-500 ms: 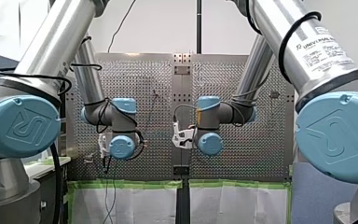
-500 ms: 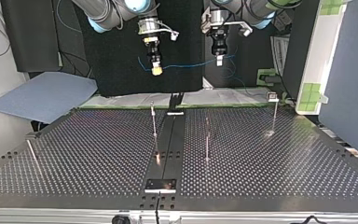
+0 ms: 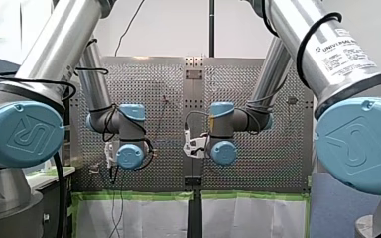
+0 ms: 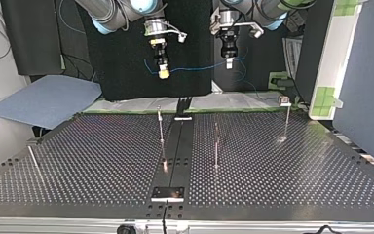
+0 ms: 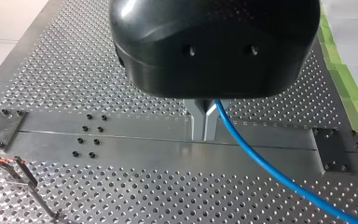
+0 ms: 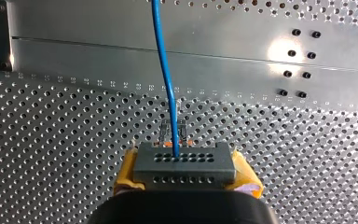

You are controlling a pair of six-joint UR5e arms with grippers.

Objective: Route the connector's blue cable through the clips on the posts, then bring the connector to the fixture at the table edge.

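Observation:
High over the table's far edge in the top view, my right gripper (image 4: 163, 73) is shut with its yellow pads on the grey connector (image 6: 186, 158). The blue cable (image 4: 195, 68) runs level from it across to my left gripper (image 4: 229, 63), then hangs down behind. In the left wrist view, the metal fingers (image 5: 200, 123) of my left gripper (image 5: 205, 136) are shut on the cable (image 5: 261, 161). In the right wrist view, my right gripper (image 6: 186, 175) shows the cable (image 6: 164, 70) leaving the connector's face. Thin posts (image 4: 160, 124) (image 4: 216, 146) (image 4: 287, 117) stand on the table. The fixture plate (image 4: 168, 193) lies at the near edge.
The perforated table (image 4: 282, 175) has a smooth centre rail (image 4: 175, 146). Another post (image 4: 31, 158) leans at the top view's left. A clip post (image 5: 16, 170) shows below my left gripper. A dark cloth and green-taped paper lie beyond the far edge. In the front view both wrists hide their fingers.

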